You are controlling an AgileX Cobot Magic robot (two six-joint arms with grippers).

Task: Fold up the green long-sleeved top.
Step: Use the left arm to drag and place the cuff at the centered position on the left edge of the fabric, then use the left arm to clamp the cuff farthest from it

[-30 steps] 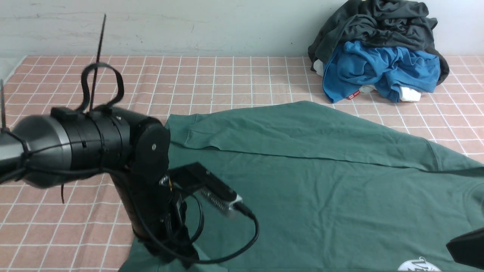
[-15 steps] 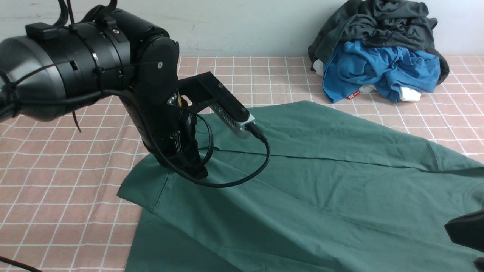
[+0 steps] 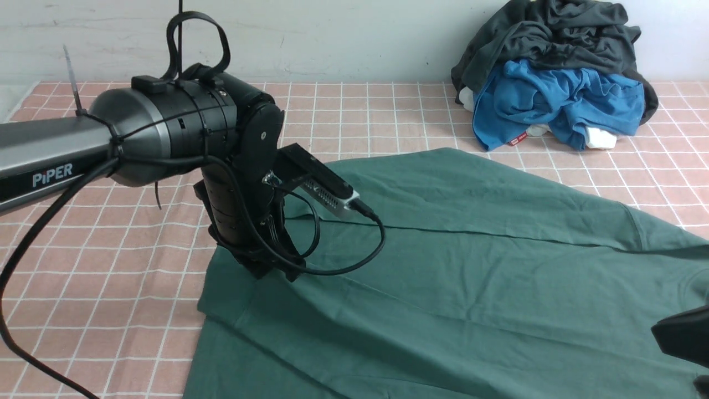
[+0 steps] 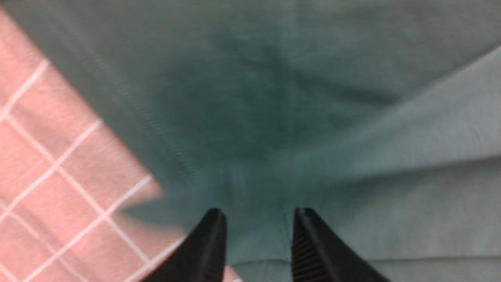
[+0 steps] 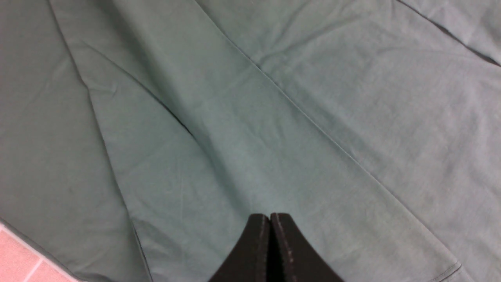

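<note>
Left jaws: parted; green long-sleeved top (image 3: pixel 471 266), its folded edge just beneath.
Right jaws: closed, over the top.
Change: left arm (image 3: pixel 166 133) lowered; raised hem now lies flat.

— Where does the green long-sleeved top (image 3: pixel 471 288) lie?
— Spread wide over the pink checked surface (image 3: pixel 111 310). It fills the near right part of the front view and runs out of frame at the bottom and on the right.
— Is it flat?
— Mostly, with soft creases. A long dark fold line crosses it from left to right, and a band of cloth lies beyond that line. At its left end a flap is doubled over the layer beneath.
— And its look?
— Plain dark forest green, with a stitched hem along the flap's edge.
</note>
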